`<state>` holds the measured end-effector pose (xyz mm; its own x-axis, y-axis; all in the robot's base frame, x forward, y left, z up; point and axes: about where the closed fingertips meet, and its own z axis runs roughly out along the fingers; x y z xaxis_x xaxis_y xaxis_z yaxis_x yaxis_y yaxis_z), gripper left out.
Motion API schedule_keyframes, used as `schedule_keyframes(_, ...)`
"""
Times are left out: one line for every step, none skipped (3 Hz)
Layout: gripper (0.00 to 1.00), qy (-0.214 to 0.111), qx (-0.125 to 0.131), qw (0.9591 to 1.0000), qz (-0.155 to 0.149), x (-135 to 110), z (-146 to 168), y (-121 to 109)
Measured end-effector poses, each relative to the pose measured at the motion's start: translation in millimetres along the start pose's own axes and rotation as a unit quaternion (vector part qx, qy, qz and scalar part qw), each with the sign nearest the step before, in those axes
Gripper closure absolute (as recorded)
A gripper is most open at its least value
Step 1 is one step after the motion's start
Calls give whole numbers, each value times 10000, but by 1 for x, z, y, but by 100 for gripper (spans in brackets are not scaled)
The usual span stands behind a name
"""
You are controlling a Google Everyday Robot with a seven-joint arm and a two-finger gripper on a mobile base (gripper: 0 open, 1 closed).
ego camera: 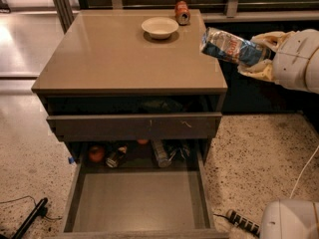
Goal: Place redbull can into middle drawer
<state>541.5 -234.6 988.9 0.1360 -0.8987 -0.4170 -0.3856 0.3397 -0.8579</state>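
1. Wide shallow grey-brown wooden middle drawer (137, 203): pulled out low at the front of the taupe bench (99, 59), flat grey floor showing.
2. Small white bowl (159, 27) and short orange-red can (182, 12): at the back of the bench top, well apart from the work.
3. Slim silver-and-blue redbull can (227, 45): in the air over the bench's right edge, lying tilted. I judge it light, thin-walled, slick and easily dented; best gripped across the body, gently. Shiny, with red lettering.
4. Beige two-finger tool (259, 58): right of the bench, clenched around the redbull can's right end.
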Motion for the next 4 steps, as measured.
schedule_keyframes(100,-201,-328,9992,-128,1,-8,35)
schedule_keyframes(100,-452,-670,9963,-283,2,-22,64)
schedule_keyframes(100,-654,-997,9917,-489,10,-43,86)
schedule_keyframes(100,-798,-1108,9892,-535,7,-42,91)
